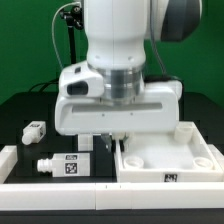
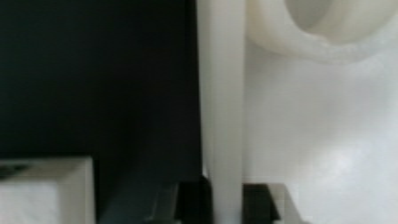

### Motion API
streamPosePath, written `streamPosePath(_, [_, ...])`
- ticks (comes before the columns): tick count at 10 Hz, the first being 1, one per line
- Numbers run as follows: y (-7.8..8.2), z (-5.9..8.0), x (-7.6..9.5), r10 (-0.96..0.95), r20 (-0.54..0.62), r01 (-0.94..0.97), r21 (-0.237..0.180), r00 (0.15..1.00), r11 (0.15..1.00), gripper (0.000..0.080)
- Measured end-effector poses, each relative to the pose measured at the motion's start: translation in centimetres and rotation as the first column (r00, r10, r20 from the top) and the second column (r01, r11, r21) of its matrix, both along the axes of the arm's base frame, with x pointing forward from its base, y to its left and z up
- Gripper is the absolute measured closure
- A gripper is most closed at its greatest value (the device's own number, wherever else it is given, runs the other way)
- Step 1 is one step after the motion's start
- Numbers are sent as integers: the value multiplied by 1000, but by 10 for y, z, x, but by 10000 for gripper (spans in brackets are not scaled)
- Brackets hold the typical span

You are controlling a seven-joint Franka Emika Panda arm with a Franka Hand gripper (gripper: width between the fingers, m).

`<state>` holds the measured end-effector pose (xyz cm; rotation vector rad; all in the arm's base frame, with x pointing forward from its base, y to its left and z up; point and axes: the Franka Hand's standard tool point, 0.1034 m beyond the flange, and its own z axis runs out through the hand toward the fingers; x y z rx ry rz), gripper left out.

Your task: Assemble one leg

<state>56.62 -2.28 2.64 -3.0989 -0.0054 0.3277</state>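
With the hand [image 1: 112,137] straddling the white panel's [image 1: 170,155] raised edge [image 2: 222,100], whether clamped I cannot tell, and the leg [image 1: 62,163] lying loose on the desk [image 1: 20,110] just beside, any shift should be slow, keeping the round hole [image 2: 338,20] reachable.

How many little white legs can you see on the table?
3 for sure. One leg sits at the exterior view's far left; another lies nearer the camera, tag showing; a third is partly behind the arm. The arm may hide more behind it.
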Motion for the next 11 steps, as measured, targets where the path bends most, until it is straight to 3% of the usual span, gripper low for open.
streamPosePath(3, [2,-14,10,-31,2,31,-14,1000,999,745])
streamPosePath(11, [1,-15,15,-60,29,61,-25,998,998,745])
